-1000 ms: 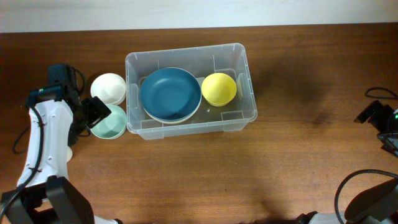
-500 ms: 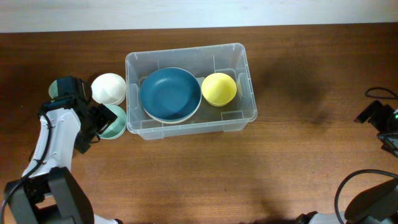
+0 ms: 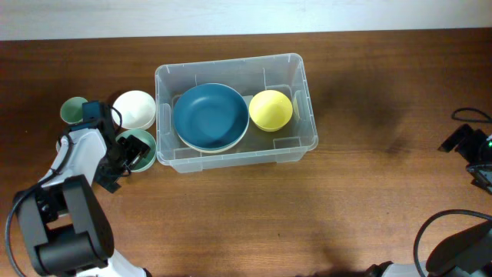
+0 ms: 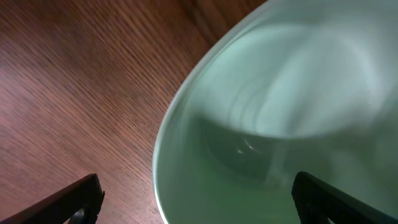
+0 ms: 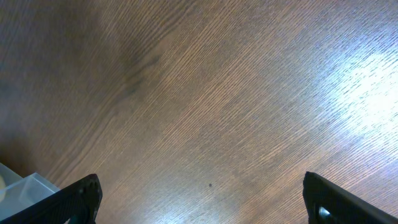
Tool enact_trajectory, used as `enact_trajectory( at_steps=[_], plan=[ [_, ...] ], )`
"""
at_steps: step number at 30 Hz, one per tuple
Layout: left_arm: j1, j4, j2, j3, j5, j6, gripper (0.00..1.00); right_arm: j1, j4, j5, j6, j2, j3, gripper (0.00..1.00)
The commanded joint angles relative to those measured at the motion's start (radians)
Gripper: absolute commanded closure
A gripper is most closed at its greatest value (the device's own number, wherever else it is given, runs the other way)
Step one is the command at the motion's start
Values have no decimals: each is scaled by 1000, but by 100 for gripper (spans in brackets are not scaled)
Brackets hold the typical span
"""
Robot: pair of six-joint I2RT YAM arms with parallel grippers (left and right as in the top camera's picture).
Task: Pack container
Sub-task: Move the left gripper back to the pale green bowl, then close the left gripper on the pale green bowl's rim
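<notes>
The clear plastic container [image 3: 231,65] stands at mid-table and holds a wide blue bowl [image 3: 210,115] and a yellow bowl [image 3: 270,109]. Just left of it sits a mint-green bowl [image 3: 144,156], which fills the left wrist view [image 4: 280,106]. My left gripper [image 3: 129,153] hangs open low over this bowl's rim [image 4: 199,208]. One finger [image 4: 78,199] is outside the bowl and the other [image 4: 326,199] is over its inside. My right gripper [image 5: 202,205] is open above bare wood, and its arm [image 3: 461,141] is at the table's right edge.
A white bowl [image 3: 134,108] stands against the container's left wall, behind the mint bowl. A small green cup [image 3: 74,110] sits further left. The container's corner [image 5: 12,186] shows at the lower left of the right wrist view.
My left gripper has come straight down over the mint-green bowl, uncovering the small green cup. The right arm has not moved.
</notes>
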Motion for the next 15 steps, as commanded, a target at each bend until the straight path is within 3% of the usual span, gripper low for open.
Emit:
enact_trajectory(
  at_steps=[1, 6, 11, 15],
  plan=[
    [3, 2, 19, -9, 13, -18, 1, -3, 0, -2, -3, -18, -1, 1],
    [3, 2, 19, -9, 12, -18, 11, -3, 0, -2, -3, -18, -1, 1],
    [3, 1, 19, -9, 12, -18, 40, -3, 0, -2, -3, -18, -1, 1],
    [4, -1, 19, -9, 12, -18, 57, -3, 0, -2, -3, -18, -1, 1]
  ],
)
